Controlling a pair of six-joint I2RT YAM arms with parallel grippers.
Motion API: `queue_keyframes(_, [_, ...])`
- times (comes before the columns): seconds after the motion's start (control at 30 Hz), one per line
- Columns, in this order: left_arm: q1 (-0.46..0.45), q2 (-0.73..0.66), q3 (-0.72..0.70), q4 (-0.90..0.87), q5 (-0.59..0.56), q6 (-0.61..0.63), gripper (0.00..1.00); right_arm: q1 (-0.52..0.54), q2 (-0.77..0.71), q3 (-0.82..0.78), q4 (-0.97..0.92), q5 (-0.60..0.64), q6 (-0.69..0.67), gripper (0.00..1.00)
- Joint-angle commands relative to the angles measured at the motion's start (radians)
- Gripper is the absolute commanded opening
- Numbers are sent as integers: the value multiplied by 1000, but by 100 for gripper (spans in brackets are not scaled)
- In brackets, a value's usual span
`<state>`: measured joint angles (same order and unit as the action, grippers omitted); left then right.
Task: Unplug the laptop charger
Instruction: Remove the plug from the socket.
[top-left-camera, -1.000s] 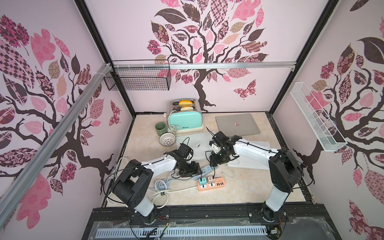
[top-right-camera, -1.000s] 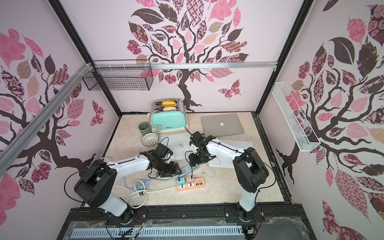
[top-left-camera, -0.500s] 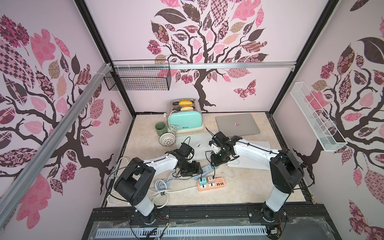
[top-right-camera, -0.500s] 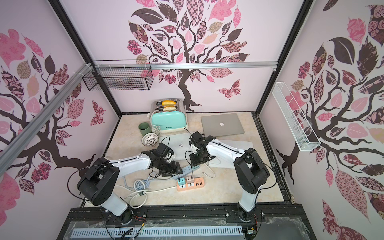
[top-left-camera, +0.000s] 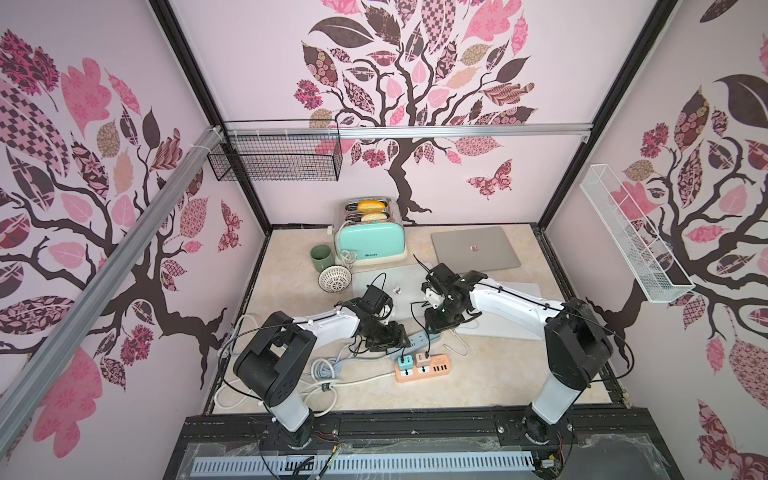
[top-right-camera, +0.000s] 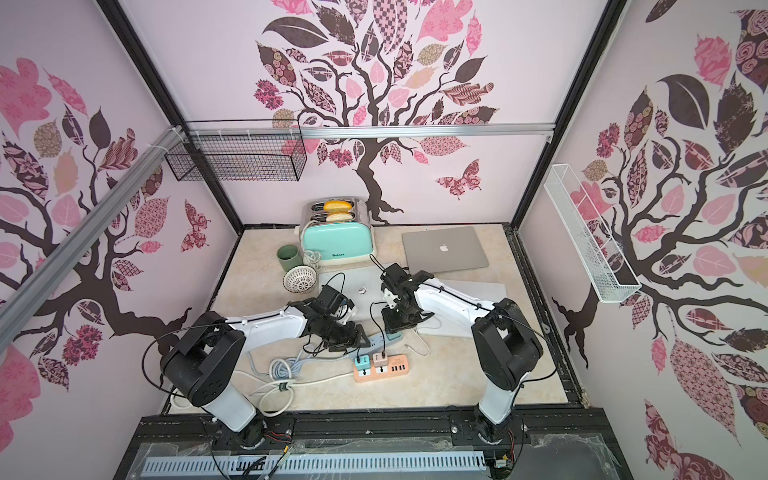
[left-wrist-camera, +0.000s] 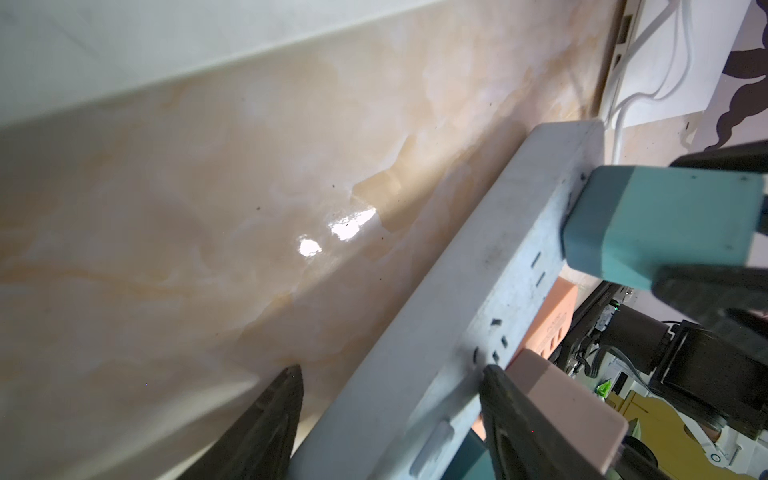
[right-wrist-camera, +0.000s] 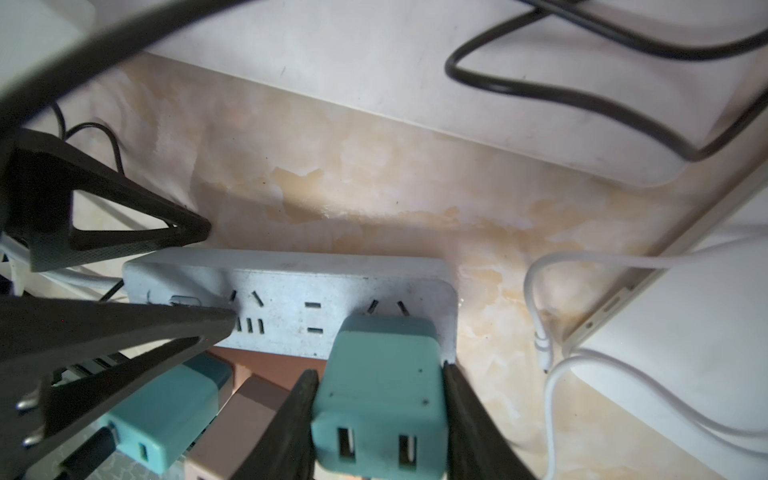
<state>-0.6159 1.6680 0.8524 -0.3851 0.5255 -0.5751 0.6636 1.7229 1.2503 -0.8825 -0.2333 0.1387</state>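
The right claw (right-wrist-camera: 378, 370) clamps the teal charger (right-wrist-camera: 380, 395) by its sides. The charger sits in the right end socket of the grey power strip (right-wrist-camera: 291, 307), mid-counter (right-wrist-camera: 374, 199), just beyond the orange strip (top-left-camera: 422, 370). The left claw (left-wrist-camera: 392, 370) stands wide, straddling the grey power strip's left part. A closed laptop (top-left-camera: 473, 249) lies far right.
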Motion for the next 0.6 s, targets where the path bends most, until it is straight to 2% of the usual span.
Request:
queue_keyframes(0.0, [-26, 78, -54, -32, -94, 20, 71, -1, -23, 57, 11, -75, 46, 18])
queue_keyframes(0.33, [-50, 105, -30, -70, -133, 34, 66, -4, -27, 65, 4, 3, 33, 10])
queue_keyframes(0.57, [-50, 38, -5, -100, -126, 29, 67, -4, 15, 7, 85, -3, 36, 3])
